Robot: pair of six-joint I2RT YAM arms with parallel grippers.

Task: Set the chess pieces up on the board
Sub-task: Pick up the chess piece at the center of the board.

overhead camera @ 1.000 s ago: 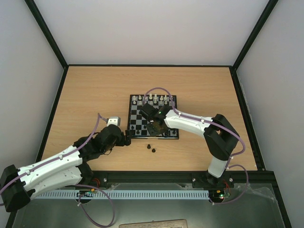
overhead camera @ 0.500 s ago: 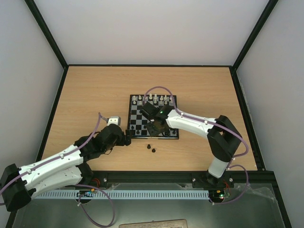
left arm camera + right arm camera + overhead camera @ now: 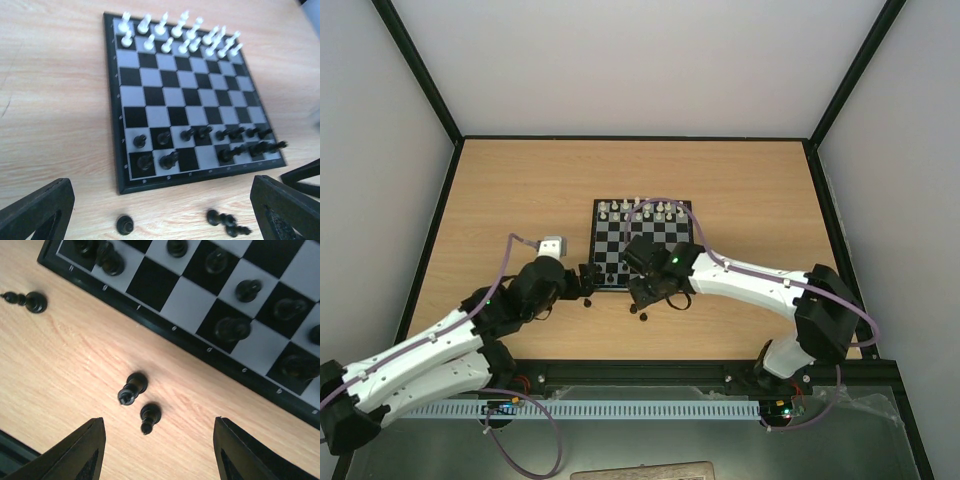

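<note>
The board point(image 3: 642, 230) lies mid-table with white pieces on its far rows and black chess pieces point(image 3: 200, 134) on its near two rows. Three black pieces lie loose on the table before its near edge: two close together point(image 3: 132, 389) point(image 3: 149, 417) and one apart to the left point(image 3: 30, 301). My right gripper point(image 3: 160, 455) is open and empty, hovering just above the pair, off the board's near edge point(image 3: 150, 317). My left gripper point(image 3: 160, 220) is open and empty by the board's near left corner, with the lone piece point(image 3: 124, 224) and the pair point(image 3: 220, 218) between its fingers' span.
The two grippers are close together in the top view, the left one point(image 3: 588, 280) and the right one point(image 3: 645, 295). A black frame rail point(image 3: 640, 372) runs along the table's near edge. White walls stand on three sides.
My right gripper has drawn back from over the board's near rows to the table just in front of it. My left arm has moved slightly forward and left, still by the board's near left corner.
</note>
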